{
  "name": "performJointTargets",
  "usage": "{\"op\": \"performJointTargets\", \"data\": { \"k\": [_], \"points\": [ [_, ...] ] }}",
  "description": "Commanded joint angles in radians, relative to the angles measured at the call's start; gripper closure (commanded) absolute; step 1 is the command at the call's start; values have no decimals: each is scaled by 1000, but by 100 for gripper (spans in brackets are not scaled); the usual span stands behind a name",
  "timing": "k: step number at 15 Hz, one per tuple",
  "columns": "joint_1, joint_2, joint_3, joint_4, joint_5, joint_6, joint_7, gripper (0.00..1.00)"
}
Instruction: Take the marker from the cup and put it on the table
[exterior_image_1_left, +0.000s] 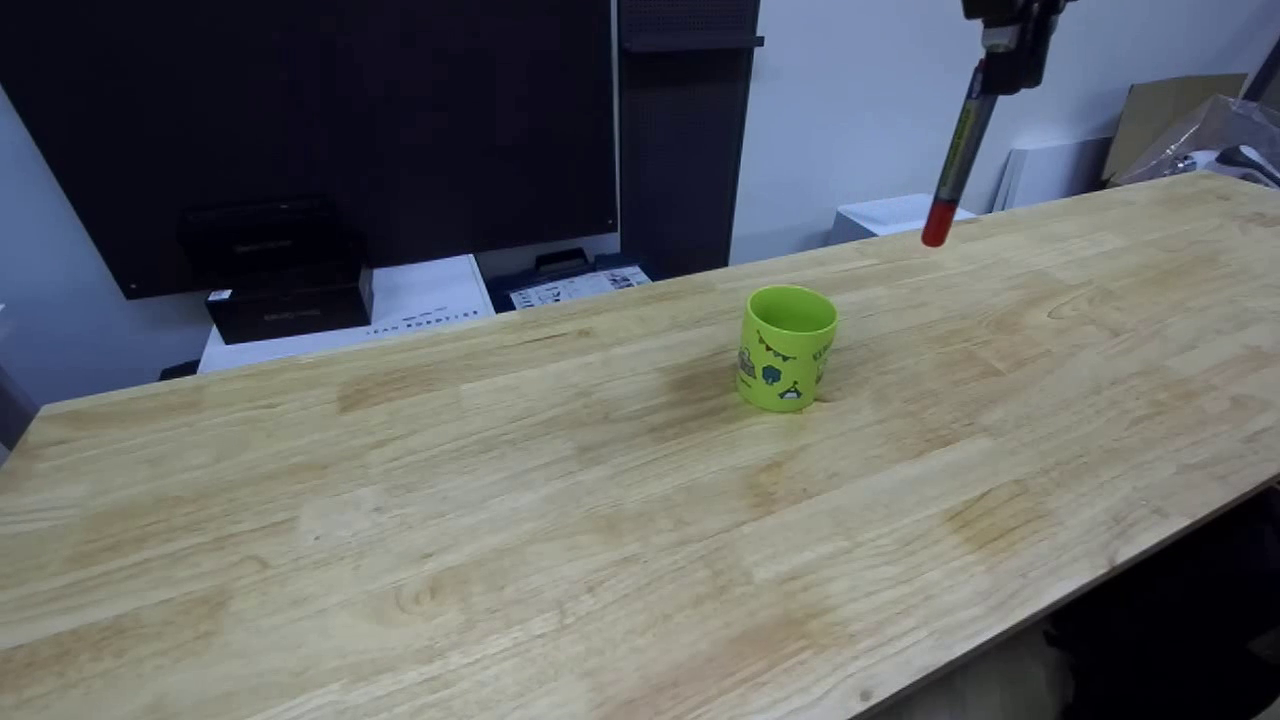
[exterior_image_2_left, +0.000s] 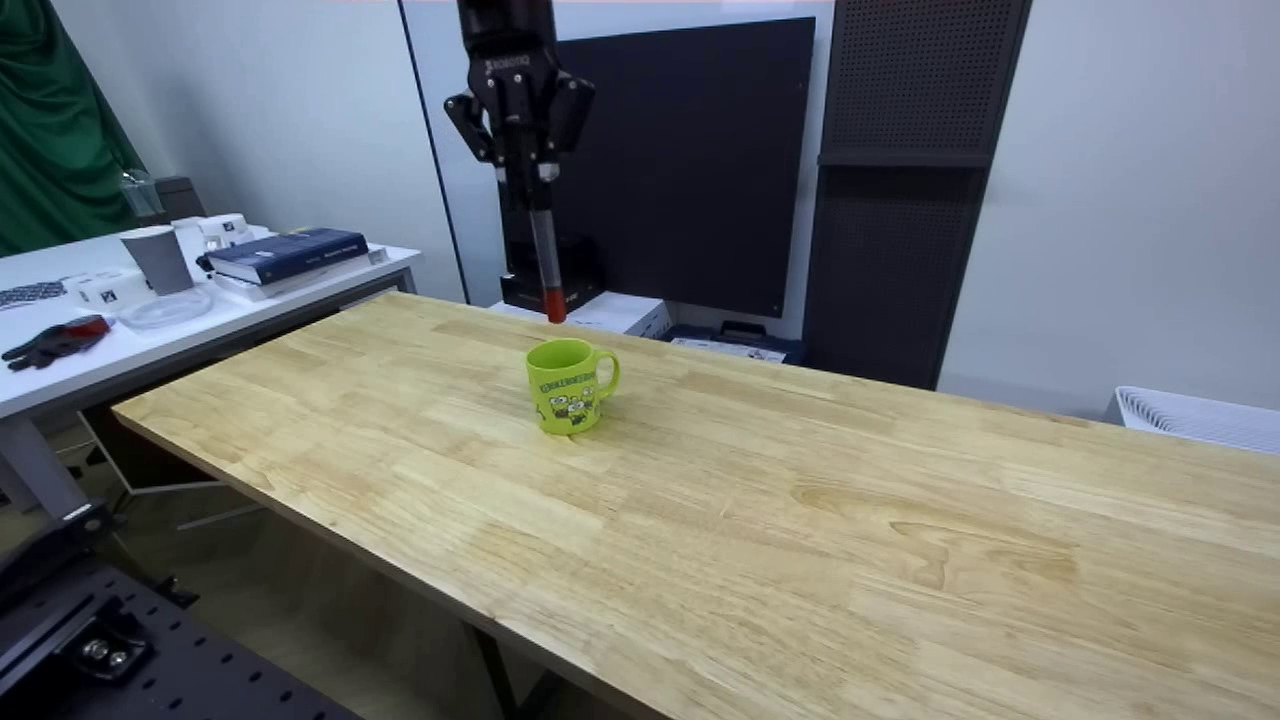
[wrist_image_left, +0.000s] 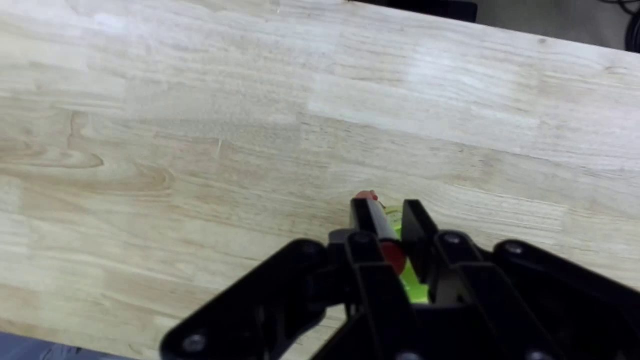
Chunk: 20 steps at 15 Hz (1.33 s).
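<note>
Gripper pinches a slim cylindrical marker above the grained wooden table bearing a round-rimmed cup.

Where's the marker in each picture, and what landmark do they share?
In an exterior view: the marker hangs at upper right, red end down.
In an exterior view: the marker hangs left of centre, upper half.
Wrist view: the marker, just below and right of centre, between the fingers.
Shared landmark: the green cup, partly hidden in the wrist view.
</note>
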Motion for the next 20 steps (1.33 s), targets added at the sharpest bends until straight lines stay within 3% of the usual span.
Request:
{"op": "performJointTargets", "data": {
  "k": [1, 7, 20],
  "points": [
    [-46, 86, -37, 95, 59, -93, 13, 95],
    [-117, 284, -76, 198, 172, -107, -12, 95],
    [-211, 628, -52, 455, 330, -125, -35, 95]
  ]
}}
